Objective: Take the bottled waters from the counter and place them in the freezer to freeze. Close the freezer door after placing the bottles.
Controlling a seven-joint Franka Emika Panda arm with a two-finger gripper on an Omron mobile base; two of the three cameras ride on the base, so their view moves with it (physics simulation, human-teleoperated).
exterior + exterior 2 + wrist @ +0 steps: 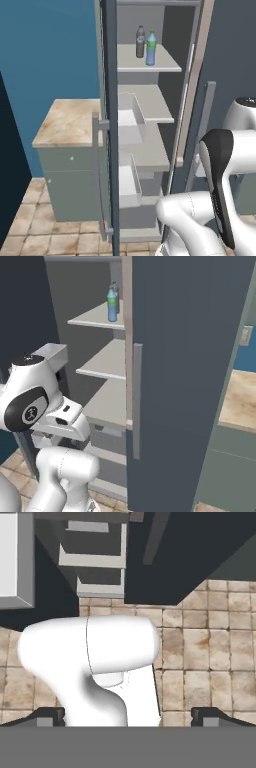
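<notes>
Dark grey filled most of the scene: the freezer stood open, its light grey shelves bare except for the top one in view. On that shelf the two bottled waters stood upright, touching or nearly so, the smoky grey bottle with its dark cap just behind the light blue bottle with its green label and cap. From the right base view the blue bottle sat near the shelf's front edge, and the grey one was mostly hidden behind it.

The freezer door was swung wide, seen edge-on in the left base view, with its grey bar handle on the outer side and white bins on the inner side. Beyond the door stood the counter, beige marbled stone over grey-green fronts.

The jaws were spread wide and held nothing (the hand view looked down past two dark fingertips at the tan tiled floor), well below the bottles' shelf.
</notes>
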